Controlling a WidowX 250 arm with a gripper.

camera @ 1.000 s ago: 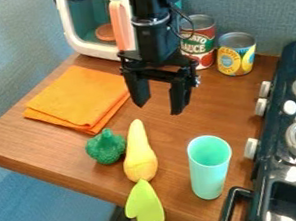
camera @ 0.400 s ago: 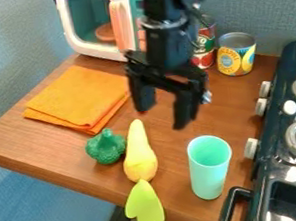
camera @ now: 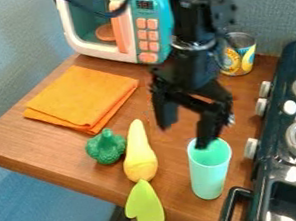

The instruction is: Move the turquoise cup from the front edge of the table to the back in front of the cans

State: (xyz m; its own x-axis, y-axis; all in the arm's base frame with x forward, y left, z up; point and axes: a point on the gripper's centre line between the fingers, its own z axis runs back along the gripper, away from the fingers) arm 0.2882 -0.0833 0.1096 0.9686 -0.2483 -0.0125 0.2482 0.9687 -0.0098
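Note:
The black gripper [camera: 188, 134] hangs over the wooden counter, open, with nothing between its fingers. Its right fingertip overlaps the rim of an upright mint-green cup [camera: 209, 172] in the picture; whether they touch I cannot tell. Left of the cup lies a yellow, tapered toy vegetable [camera: 139, 156], with a green broccoli-like toy [camera: 106, 147] beside it. A lime-green leaf-shaped piece [camera: 144, 207] meets the yellow toy's lower end. Farther back on the left is a folded orange cloth [camera: 82, 97].
A toy microwave [camera: 152, 24] stands at the back left. Behind the arm, at the back right, is a yellow-labelled can [camera: 238, 54]. A dark toy stove [camera: 288, 167] with knobs and burners borders the counter's right side.
The gripper has moved right and toward the camera, from near the cloth to beside the cup, staying open. The arm now hides the tomato sauce can and uncovers the microwave's buttons.

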